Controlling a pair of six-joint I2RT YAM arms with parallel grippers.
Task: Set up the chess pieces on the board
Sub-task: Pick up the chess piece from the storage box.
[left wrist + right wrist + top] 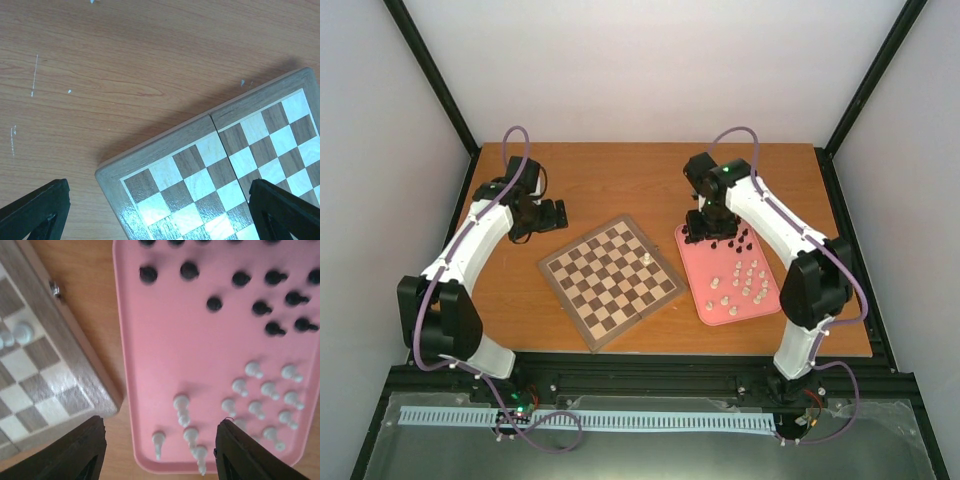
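Observation:
The wooden chessboard (610,280) lies turned at an angle in the middle of the table, with one white piece (648,258) standing on it. The other chess pieces stand on a pink tray (705,300), black pieces (735,242) at its far end and white pieces (745,285) nearer. My left gripper (558,214) is open and empty, above the table by the board's far left corner (150,170). My right gripper (712,238) is open and empty above the tray. Its fingers (80,450) are well above the pieces, with several white ones in view between them; black pieces (240,279) lie further off.
The tray (150,340) lies close beside the board's right edge (75,365), which carries a small metal latch (55,288). The white piece on the board also shows in the right wrist view (22,332). Black frame rails border the table.

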